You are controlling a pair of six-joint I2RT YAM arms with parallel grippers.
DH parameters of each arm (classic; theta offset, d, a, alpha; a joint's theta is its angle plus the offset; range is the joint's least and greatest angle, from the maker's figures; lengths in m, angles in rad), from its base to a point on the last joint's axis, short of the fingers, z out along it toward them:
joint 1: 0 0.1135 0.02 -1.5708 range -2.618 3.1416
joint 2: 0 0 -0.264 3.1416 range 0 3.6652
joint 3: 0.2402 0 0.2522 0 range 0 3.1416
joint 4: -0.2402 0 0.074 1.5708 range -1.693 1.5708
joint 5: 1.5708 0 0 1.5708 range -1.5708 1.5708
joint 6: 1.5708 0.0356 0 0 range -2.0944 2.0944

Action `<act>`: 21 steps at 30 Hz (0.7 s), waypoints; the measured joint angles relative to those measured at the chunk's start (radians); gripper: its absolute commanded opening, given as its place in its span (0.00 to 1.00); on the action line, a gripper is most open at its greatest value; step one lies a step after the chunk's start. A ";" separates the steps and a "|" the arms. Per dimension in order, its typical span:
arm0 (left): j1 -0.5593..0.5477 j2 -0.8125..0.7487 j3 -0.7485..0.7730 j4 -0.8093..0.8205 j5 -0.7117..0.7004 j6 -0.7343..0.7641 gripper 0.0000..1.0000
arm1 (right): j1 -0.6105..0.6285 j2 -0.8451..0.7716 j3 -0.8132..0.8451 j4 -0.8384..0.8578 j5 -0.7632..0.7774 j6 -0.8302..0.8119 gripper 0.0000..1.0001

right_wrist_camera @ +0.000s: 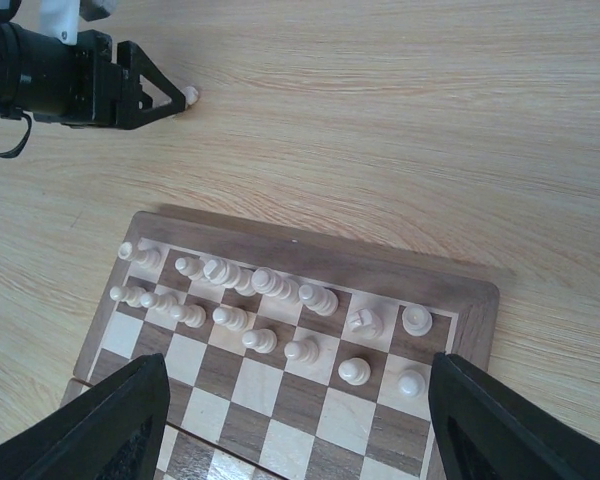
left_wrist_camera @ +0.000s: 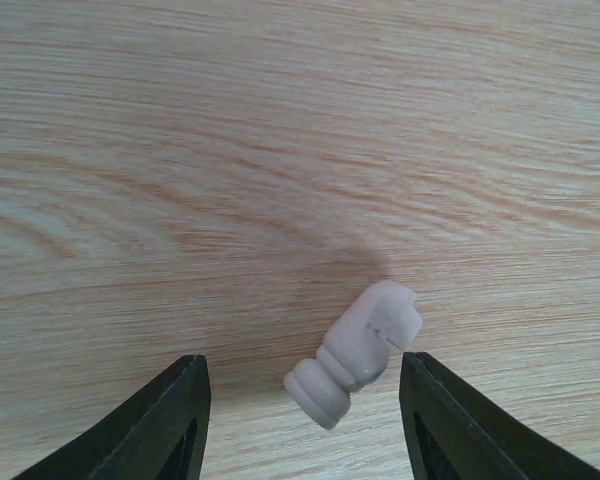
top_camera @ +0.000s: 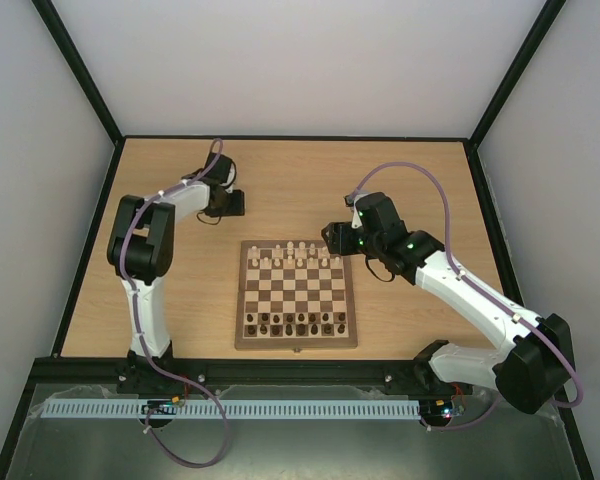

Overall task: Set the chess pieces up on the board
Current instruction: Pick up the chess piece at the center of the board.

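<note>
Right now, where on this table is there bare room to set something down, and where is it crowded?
The middle rows of the board are bare, between the cream pieces and dark pieces. Bare table runs along the far edge. Crowded: those piece rows, and the far left, where the left gripper straddles a fallen knight.
</note>
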 measured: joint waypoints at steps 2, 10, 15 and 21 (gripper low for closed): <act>0.000 0.007 0.000 0.000 0.015 0.007 0.57 | 0.000 0.000 0.000 0.001 0.000 0.000 0.72; 0.016 0.018 0.000 0.025 0.062 0.021 0.49 | 0.000 0.000 0.000 0.002 -0.003 0.000 0.71; 0.021 0.026 0.000 0.050 0.071 0.029 0.48 | 0.000 0.001 0.000 0.002 -0.003 0.000 0.71; 0.024 0.027 -0.005 0.060 0.085 0.029 0.49 | 0.000 0.002 0.000 0.002 -0.006 0.000 0.71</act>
